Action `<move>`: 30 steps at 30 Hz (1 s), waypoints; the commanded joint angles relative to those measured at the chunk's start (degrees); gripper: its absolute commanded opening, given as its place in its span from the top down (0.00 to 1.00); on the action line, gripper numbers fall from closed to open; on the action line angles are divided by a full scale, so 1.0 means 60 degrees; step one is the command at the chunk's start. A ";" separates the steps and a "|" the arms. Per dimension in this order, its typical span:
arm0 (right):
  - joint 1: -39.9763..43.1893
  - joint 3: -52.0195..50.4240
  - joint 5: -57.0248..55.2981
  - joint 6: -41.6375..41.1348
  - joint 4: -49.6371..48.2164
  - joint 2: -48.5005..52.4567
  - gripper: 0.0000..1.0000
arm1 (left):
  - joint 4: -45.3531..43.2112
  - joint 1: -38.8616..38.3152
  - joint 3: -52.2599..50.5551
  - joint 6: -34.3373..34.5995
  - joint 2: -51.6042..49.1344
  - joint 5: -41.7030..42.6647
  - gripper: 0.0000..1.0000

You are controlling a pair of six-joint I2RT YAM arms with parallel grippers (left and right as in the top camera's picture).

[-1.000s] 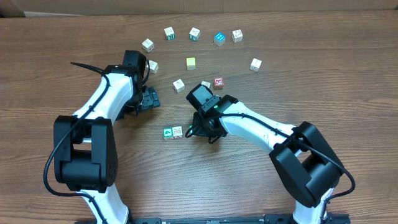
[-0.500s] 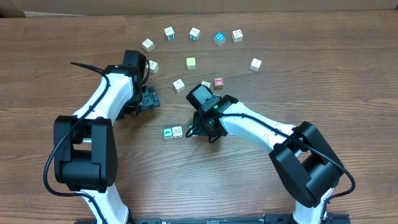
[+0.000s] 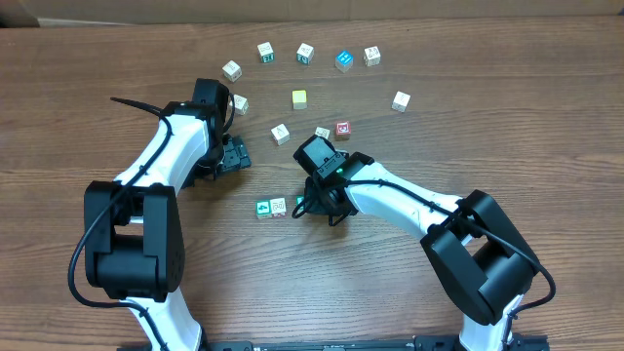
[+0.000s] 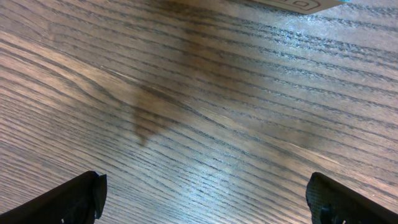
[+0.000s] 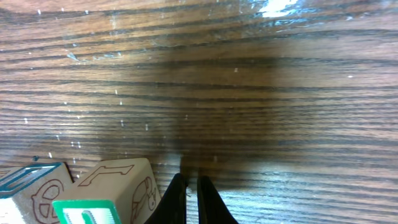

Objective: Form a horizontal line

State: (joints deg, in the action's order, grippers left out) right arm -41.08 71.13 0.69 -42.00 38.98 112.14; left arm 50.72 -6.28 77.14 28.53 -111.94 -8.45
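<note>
Several small picture cubes lie on the wooden table. A short row sits at centre front: a green cube [image 3: 262, 208], a pale cube [image 3: 278, 206], and a green-edged cube [image 3: 299, 202] against my right gripper [image 3: 308, 204]. In the right wrist view the right gripper [image 5: 189, 182] is shut and empty, its tips on the wood just right of the pale cube [image 5: 121, 183] and the green-topped cube [image 5: 84, 211]. My left gripper [image 3: 234, 156] is open over bare wood, and the left wrist view [image 4: 214, 199] shows nothing between its fingers.
Loose cubes arc across the back: white ones [image 3: 231, 69] [image 3: 265, 51] [image 3: 305, 53] [image 3: 371, 56] [image 3: 401, 100], a blue one [image 3: 343, 60], a yellow-green one [image 3: 299, 98]. Nearer are cubes [image 3: 241, 103] [image 3: 281, 134] [image 3: 323, 132] and a red one [image 3: 342, 128].
My right arm has shifted very slightly toward the front, uncovering more of the cube behind it. The left arm and the cubes have not moved.
</note>
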 commanded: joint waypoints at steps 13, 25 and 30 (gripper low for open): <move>-0.0084 -0.0069 0.0590 -0.0040 -0.0441 -0.0149 0.94 | -0.0033 -0.0018 -0.0033 0.0033 -0.0095 -0.0120 0.01; -0.0084 -0.0069 0.0692 -0.0328 -0.0637 -0.0149 0.95 | -0.0033 -0.0018 -0.0033 0.0033 -0.0095 -0.0117 0.00; -0.0084 -0.0069 0.0688 -0.0328 -0.0546 -0.0149 0.95 | -0.0033 -0.0018 -0.0033 0.0033 -0.0095 -0.0117 0.00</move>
State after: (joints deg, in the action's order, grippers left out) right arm -41.30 71.13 4.54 -43.46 35.59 112.14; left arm 50.70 -6.28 77.14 28.53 -111.94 -8.45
